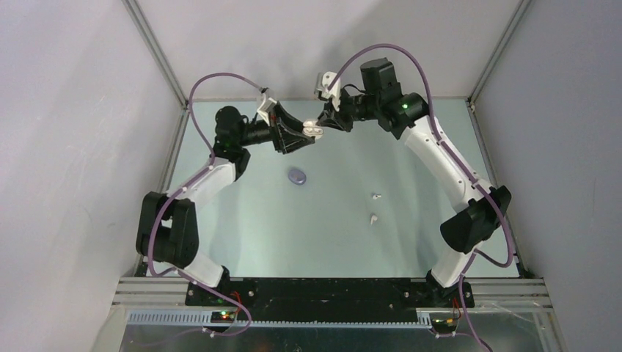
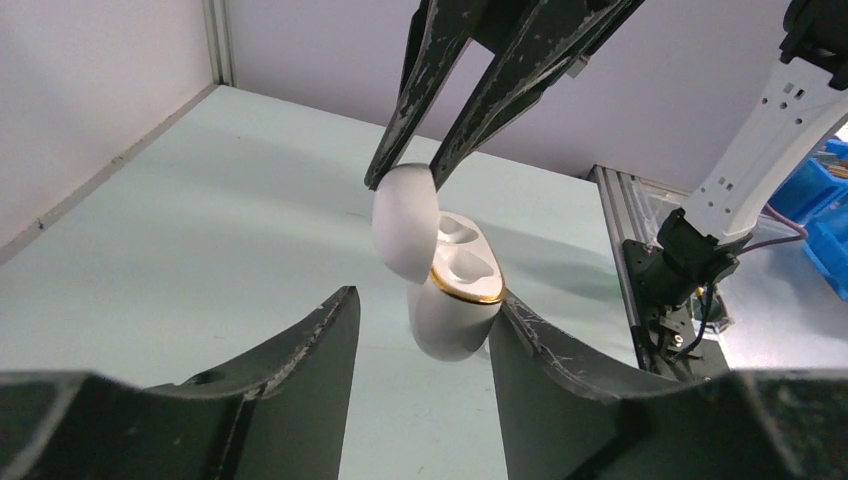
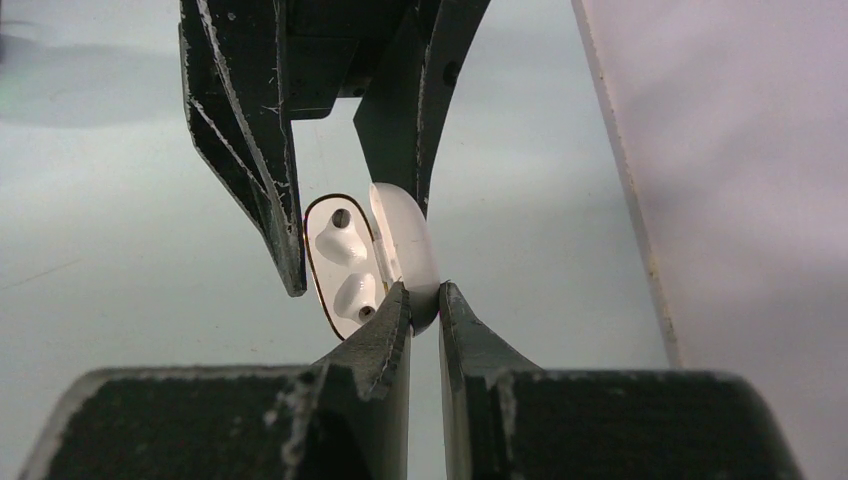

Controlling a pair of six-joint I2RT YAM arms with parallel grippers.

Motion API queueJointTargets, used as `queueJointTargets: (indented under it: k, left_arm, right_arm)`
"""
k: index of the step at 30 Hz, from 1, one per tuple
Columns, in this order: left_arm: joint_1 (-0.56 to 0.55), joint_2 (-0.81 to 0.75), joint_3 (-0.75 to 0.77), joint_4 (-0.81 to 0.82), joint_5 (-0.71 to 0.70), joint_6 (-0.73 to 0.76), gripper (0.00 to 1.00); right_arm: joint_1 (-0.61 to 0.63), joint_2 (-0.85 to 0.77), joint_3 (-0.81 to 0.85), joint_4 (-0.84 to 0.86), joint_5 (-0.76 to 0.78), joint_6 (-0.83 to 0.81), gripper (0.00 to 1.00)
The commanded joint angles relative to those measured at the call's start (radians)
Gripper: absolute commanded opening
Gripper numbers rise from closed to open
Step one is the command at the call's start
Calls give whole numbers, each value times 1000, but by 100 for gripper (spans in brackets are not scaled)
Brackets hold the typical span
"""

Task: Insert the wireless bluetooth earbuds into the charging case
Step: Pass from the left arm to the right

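**Top external view.** The left gripper (image 1: 298, 139) and the right gripper (image 1: 323, 125) are met at 12 o'clock of the table (image 1: 242, 242). The white charging case (image 1: 314, 129) is held aloft between them. The two white earbuds (image 1: 375, 196) lie on the table at 3 to 4 o'clock of its centre, well apart from the case. A purple case (image 1: 297, 175) lies at 10 o'clock. No purple earbuds are seen.

**Left wrist view.** The left jaws stand partly open around the case body. The 3 o'clock finger touches it, and a gap is seen at the 9 o'clock finger. Both wells are empty.

**Right wrist view.** The right jaws are nearly closed, pinching the rim of the raised lid (image 3: 405, 240).

**Hazards.** The case is probably carried by the lid alone. The body may swing on its hinge, or the narrow pinch may slip and the case be dropped. If the lid is released, it may snap shut before any earbud is seated.
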Motion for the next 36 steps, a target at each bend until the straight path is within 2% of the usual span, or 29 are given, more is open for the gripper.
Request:
queueJointTargets:
  k: [1,5,8,10,18,24,31,36]
  left_arm:
    - [3,-54,-9,33,-19,52,54]
    - [3,-62,-29,101,-7,49,49]
    - [1,-60,-28,101,1,57,40]
    - [1,-58,-26,97,2,58,38]
    - [1,-64,-30,17,-5,126,46]
    - [0,-65,-28,7,-3,142,47]
    - [1,-66,-29,10,-1,141,35]
    - [0,-63,-25,8,1,140,33]
  right_arm:
    - [24,-46,43,-7,52,-58,0]
    - [33,-39,41,-8,74,-58,0]
    - [35,-37,41,0,86,-51,0]
    - [37,-35,43,7,92,-48,0]
    - [39,-41,52,15,109,-45,0]
    - [33,-37,51,28,124,-30,0]
    - [36,-30,50,26,125,-28,0]
    - [43,-27,50,25,130,-31,0]
